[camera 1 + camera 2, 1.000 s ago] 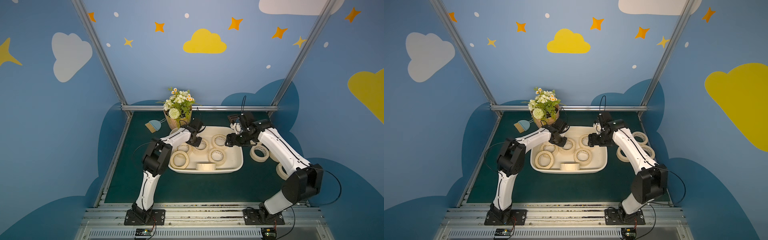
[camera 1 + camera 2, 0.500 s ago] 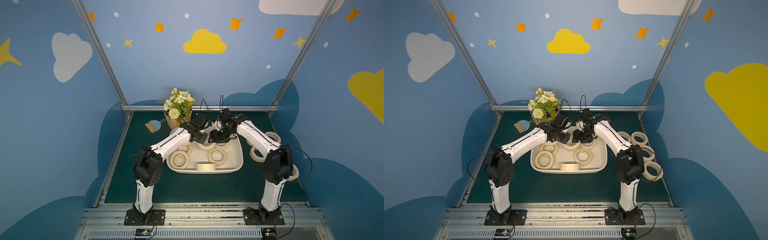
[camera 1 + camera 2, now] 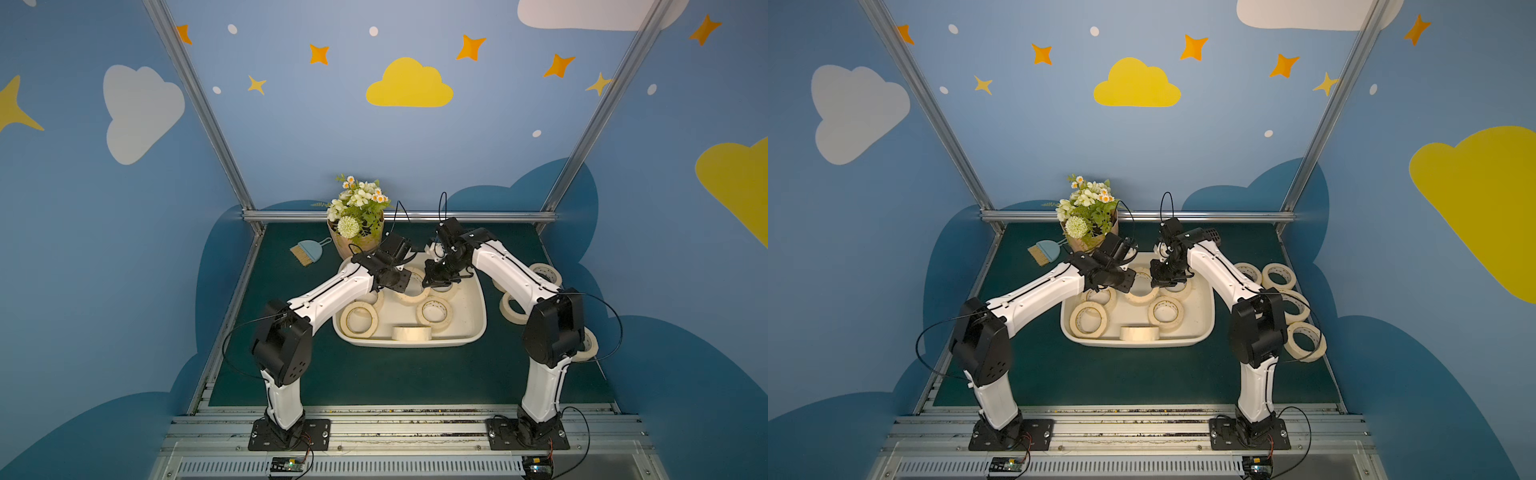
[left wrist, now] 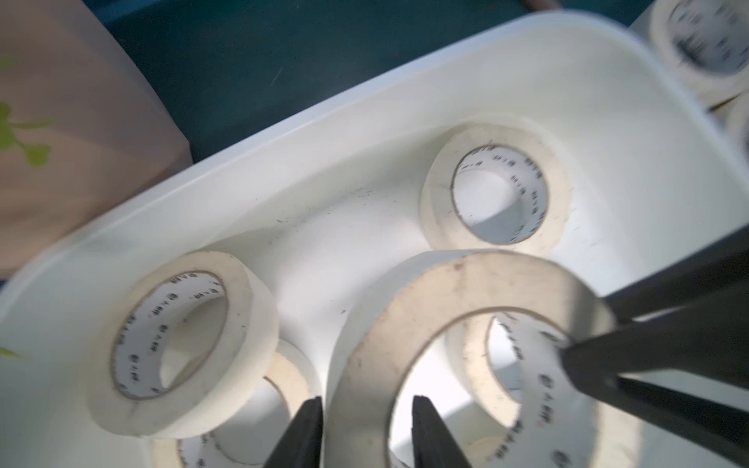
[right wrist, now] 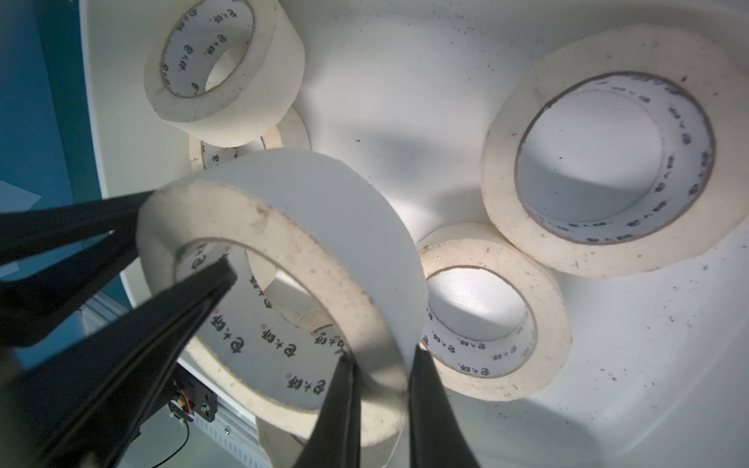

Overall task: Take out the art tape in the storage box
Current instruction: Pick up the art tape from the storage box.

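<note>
The cream-white storage box [image 3: 482, 307] [image 3: 1210, 316] lies mid-table with several art tape rolls in it, such as one lying flat [image 3: 360, 318] and one on edge [image 3: 412, 332]. Both grippers meet above its far half at one raised roll [image 3: 411, 286] [image 3: 1142, 289]. My right gripper [image 5: 381, 356] [image 3: 430, 282] is shut on that roll's wall [image 5: 324, 251], one finger inside the core. My left gripper [image 4: 367, 399] [image 3: 406, 280] straddles the opposite wall [image 4: 466, 283] with its jaws parted, a gap showing beside the inner finger.
Several more tape rolls [image 3: 1279, 276] [image 3: 1306, 340] lie on the green mat to the right of the box, beside my right arm. A tan flower pot [image 3: 357, 232] and a small blue brush [image 3: 307, 251] stand behind the box at the left, near the back rail.
My right arm swung in from the box's right side and closed on the roll that my left gripper held up. The left jaws have opened.
</note>
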### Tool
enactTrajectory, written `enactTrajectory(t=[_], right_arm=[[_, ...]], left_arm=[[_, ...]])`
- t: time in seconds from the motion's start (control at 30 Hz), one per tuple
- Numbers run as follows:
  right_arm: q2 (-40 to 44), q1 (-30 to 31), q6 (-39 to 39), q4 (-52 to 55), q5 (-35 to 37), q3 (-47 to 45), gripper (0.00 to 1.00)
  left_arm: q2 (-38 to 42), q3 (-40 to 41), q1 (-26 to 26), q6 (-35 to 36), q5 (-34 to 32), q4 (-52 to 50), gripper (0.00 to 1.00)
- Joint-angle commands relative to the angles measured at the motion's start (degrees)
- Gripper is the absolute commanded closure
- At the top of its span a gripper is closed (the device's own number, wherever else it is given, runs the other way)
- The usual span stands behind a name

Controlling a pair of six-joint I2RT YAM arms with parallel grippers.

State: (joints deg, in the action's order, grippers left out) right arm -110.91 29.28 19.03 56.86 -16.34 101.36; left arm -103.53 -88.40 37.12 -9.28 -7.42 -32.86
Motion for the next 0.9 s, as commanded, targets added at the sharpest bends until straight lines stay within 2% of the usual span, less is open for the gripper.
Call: enactTrajectory(t=[0.0, 0.1, 0.2, 0.4, 0.57, 0.63, 0.77, 0.87], right_arm=[[0.1, -1.8, -1.0, -1.2, 0.9, 1.2, 1.0], [0.9, -4.2, -1.4, -0.5, 1.2, 0.9, 1.0], [4.4, -8.2, -2.1, 0.0, 2.1, -2.0, 1.0], [18.4, -18.4, -4.3, 3.9, 6.0, -13.2, 1.0], [33.1, -31.3, -5.8, 7.2, 7.4, -25.6, 1.0], [37.2, -36.5, -4.1, 6.3, 7.9, -31.1, 1.0], [41.1, -46.2, -0.3, -1.2, 4.6, -41.0, 1.0], [40.7, -51.6, 3.6, -3.2, 3.4, -45.4, 1.0]], left_arm=[[5.0, 1.5, 0.5, 0.4, 4.9, 5.5, 0.32], [6.7, 3.4, 0.1, 0.6, 4.5, 6.8, 0.12], [7.9, 3.7, -0.6, 0.8, 4.0, 5.4, 0.02], [7.6, 5.3, -2.6, 0.3, 5.7, 7.3, 0.02], [2.2, 3.0, -2.8, -0.2, 7.6, 8.9, 0.03], [-0.4, 1.1, -2.8, -0.6, 8.8, 8.8, 0.05], [-4.5, -1.2, -2.9, -0.7, 12.4, 10.8, 0.08], [-6.4, -1.6, -2.9, -1.4, 12.2, 12.4, 0.09]])
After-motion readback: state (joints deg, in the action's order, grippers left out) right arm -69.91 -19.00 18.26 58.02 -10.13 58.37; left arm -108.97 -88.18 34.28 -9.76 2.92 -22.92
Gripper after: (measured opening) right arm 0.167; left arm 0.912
